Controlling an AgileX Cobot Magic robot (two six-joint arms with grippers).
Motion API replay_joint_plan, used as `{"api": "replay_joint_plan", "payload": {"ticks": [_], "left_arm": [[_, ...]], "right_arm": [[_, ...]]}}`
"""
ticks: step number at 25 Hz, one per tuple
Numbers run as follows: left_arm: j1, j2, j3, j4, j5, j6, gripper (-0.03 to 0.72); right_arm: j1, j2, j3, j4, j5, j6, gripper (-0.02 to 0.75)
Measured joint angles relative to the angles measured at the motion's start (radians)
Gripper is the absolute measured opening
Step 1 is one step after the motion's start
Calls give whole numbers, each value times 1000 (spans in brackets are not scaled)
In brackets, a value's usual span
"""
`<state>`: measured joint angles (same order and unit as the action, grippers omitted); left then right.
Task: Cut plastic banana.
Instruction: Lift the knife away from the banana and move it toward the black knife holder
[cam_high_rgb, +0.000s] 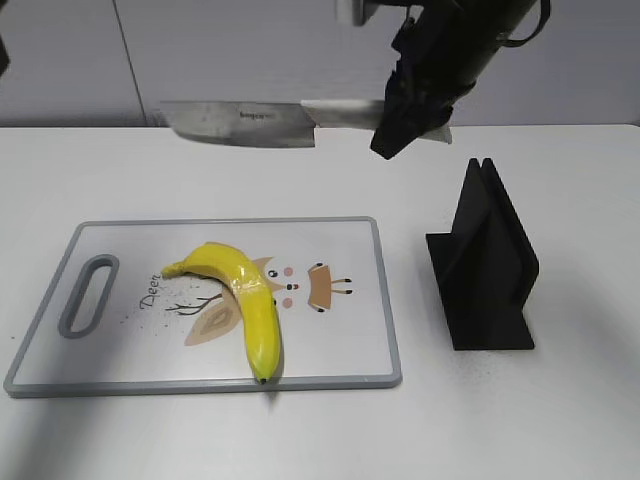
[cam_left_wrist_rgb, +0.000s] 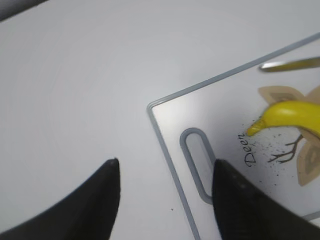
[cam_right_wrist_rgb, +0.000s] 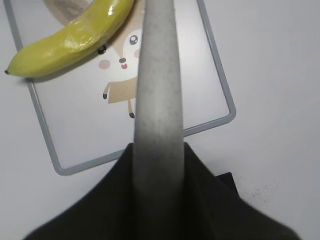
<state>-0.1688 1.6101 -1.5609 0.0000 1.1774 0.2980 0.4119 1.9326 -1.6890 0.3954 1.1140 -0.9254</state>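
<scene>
banana (cam_high_rgb: 245, 300) on board (cam_high_rgb: 340, 350), stand (cam_high_rgb: 485, 265) right.

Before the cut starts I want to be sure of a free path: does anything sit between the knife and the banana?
Nothing visible does. The right gripper holds the knife in the air above the far edge of the cutting board. The banana lies bare on the board, and the black knife stand stands off to the right.

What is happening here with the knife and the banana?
The right hand holds a knife by its handle, in the air above the far side of the cutting board. The plastic banana lies whole on the board, not yet cut. The left hand is open and empty, above the table near the board's handle end. A black stand sits to the right.
</scene>
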Motion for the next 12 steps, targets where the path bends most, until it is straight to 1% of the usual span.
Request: {"api": "replay_joint_plan", "payload": {"ticks": [3, 5, 9, 12], "left_arm": [[63, 0, -19, 0, 31, -87, 567], [84, 0, -19, 0, 40, -128, 567], [96, -26, -2, 0, 40, -149, 561], [97, -86, 52, 0, 40, -152, 560]], "right_arm": [[0, 2, -25, -14, -4, 181, 190], [0, 2, -55, -48, -3, 329, 190], [0, 0, -109, -121, 60, 569, 190], [-2, -22, -108, -159, 99, 738, 190]]}}
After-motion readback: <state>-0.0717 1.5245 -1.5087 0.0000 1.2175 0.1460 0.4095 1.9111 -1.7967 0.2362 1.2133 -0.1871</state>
